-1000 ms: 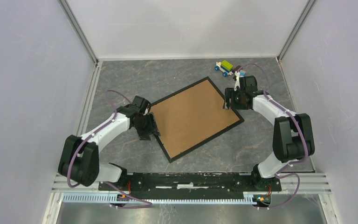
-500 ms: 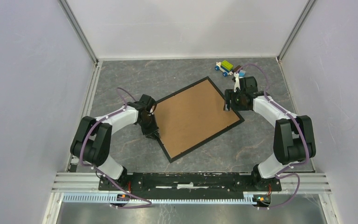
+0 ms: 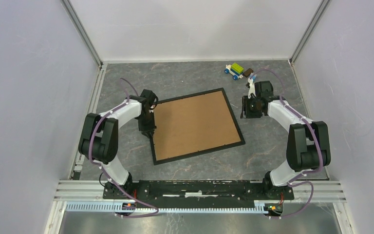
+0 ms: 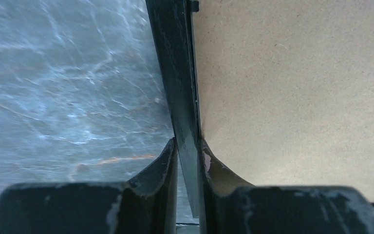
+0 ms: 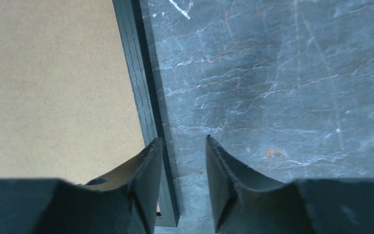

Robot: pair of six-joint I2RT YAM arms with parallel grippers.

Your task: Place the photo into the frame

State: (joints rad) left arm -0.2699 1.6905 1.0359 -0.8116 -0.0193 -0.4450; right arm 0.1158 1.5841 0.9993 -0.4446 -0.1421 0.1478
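1. I saw the left gripper (image 4: pixel 187 146) pinching the left rail of the frame (image 3: pixel 199 152).
2. The right gripper (image 5: pixel 184 146) stood spread at the right rail.
3. The frame lay flat on the table (image 3: pixel 185 78), brown backing board (image 3: pixel 192 124) facing up.

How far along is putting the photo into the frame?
Looks done: brown backing board sits inside the frame. In hand: left tool pinches the frame's edge; right tool hangs open beside the opposite edge. Left: no photo is visible, so whether it lies under the board is unclear.

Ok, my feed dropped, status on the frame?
Left pincer shut on frame edge. Right pincer open, beside opposite edge. Brown backing up, photo unseen. Toy car well clear.
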